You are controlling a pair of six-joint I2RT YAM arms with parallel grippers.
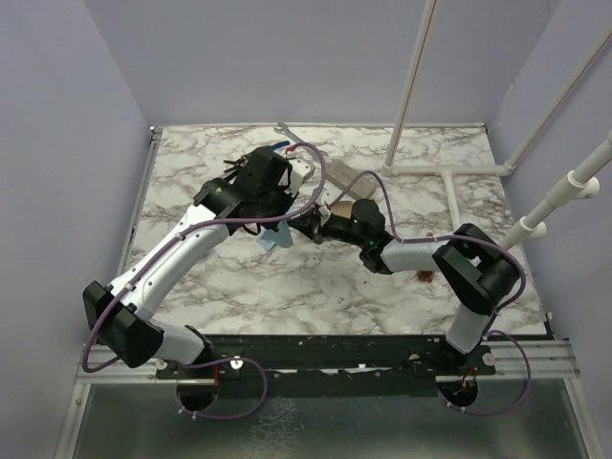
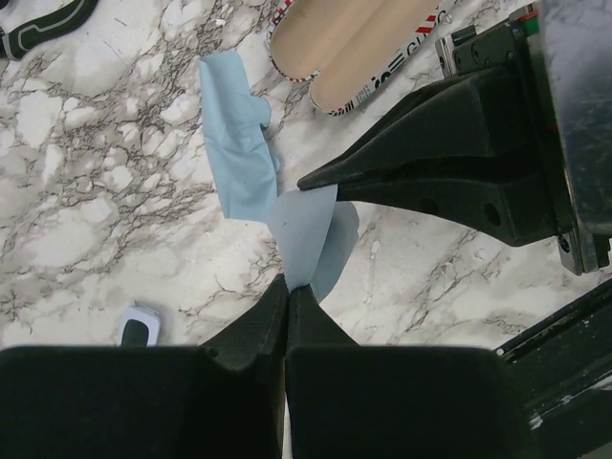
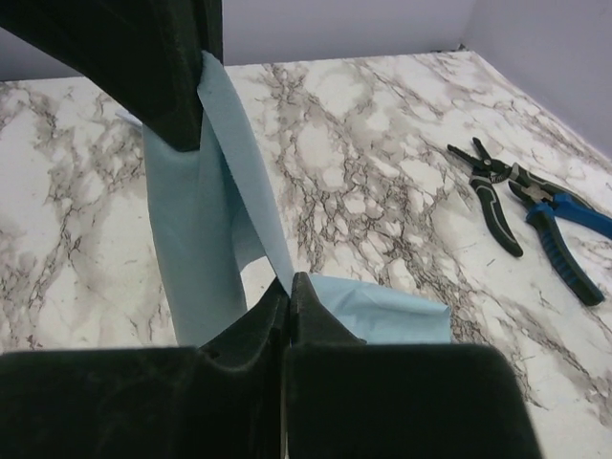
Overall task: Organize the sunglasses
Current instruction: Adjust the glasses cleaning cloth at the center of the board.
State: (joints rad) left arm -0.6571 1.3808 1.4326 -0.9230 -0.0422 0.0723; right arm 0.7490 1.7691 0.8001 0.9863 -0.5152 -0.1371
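Observation:
My left gripper (image 2: 289, 285) and my right gripper (image 3: 290, 279) are both shut on a light blue cloth (image 2: 234, 163), stretched between them well above the marble table. In the right wrist view the cloth (image 3: 191, 239) hangs from the left gripper's fingers (image 3: 177, 105). In the top view the two grippers meet at mid-table over the cloth (image 1: 275, 239). The sunglasses do not show clearly. A small amber-brown shape by the right forearm (image 1: 426, 277) is too small to identify.
An open case with a tan lining (image 2: 335, 38) lies next to the right gripper. Black-green pliers (image 3: 497, 191) and blue-handled pliers (image 3: 564, 239) lie at the far side. A small white-grey object (image 2: 139, 325) lies near the left gripper. White pipes (image 1: 449, 172) stand at the back right.

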